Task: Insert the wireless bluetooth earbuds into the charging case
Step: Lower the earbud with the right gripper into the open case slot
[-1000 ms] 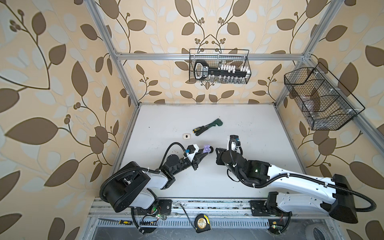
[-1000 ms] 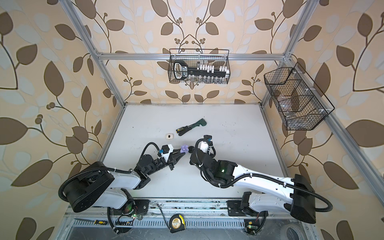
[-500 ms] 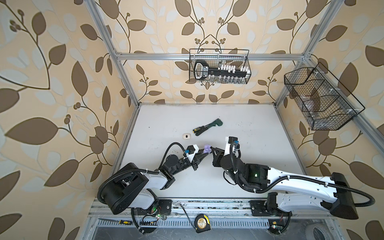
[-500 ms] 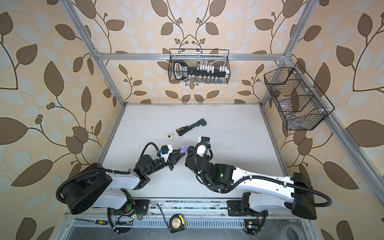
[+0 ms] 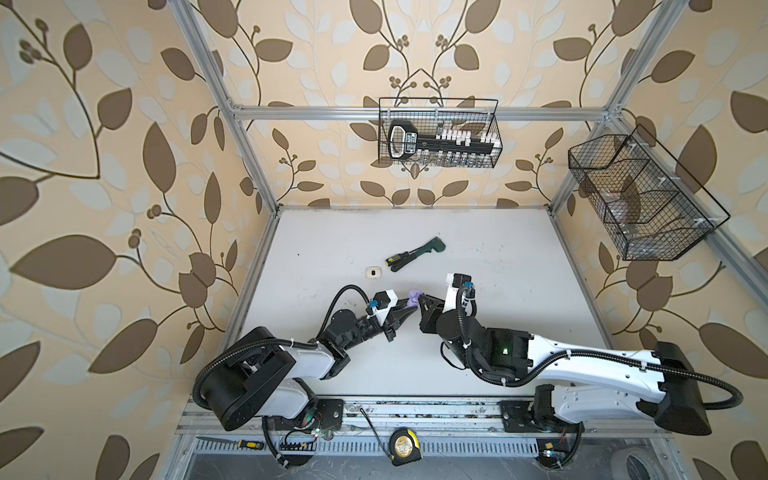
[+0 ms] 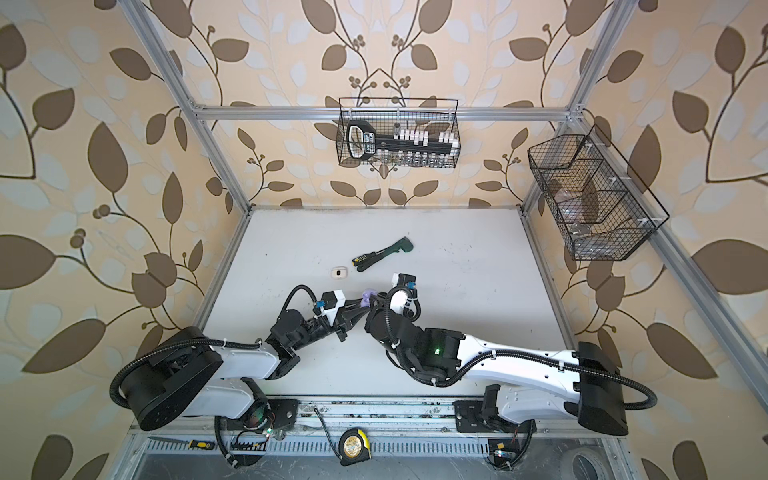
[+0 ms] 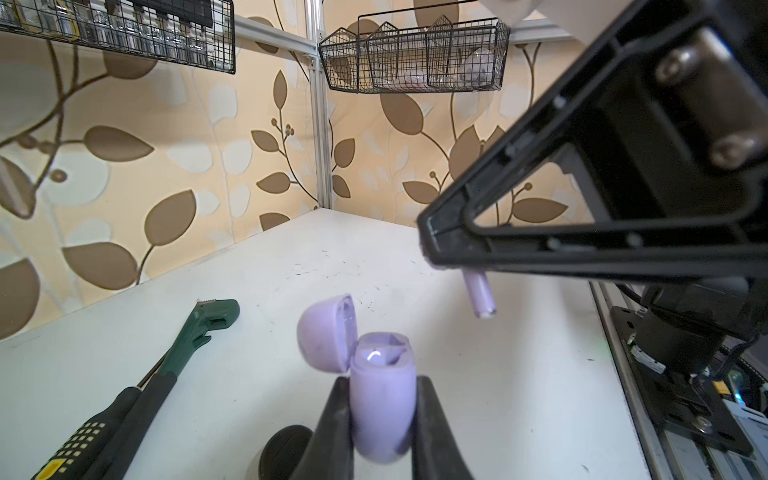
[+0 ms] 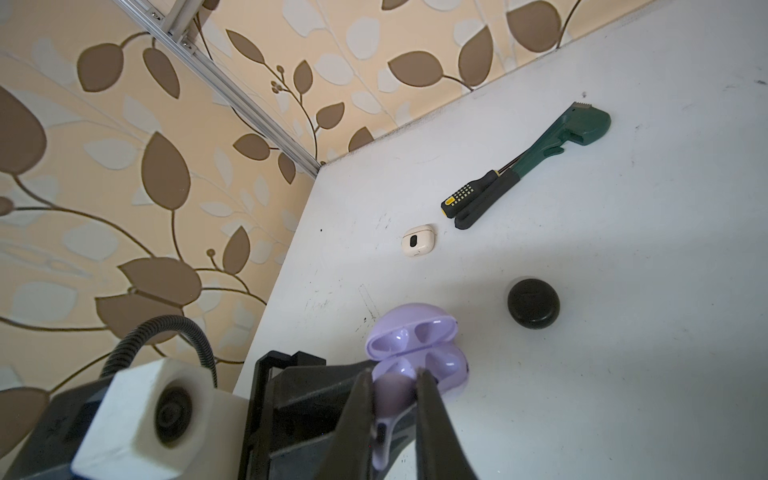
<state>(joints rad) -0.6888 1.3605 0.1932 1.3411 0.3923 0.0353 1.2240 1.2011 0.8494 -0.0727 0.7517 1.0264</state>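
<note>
- While the left hand (image 7: 381, 384) clenched the lilac charging case (image 7: 382, 409) (lid open), the right hand (image 8: 392, 376) pinched a lilac earbud (image 7: 480, 296).
- In a top view the right hand (image 5: 424, 298) lay just at the case's 3 o'clock, stem pointing down toward it.

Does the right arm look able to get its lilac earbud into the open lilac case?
Probably yes: the left gripper holds the lilac case lid-open, and the lilac earbud in the right gripper hangs close by, nothing between.
</note>
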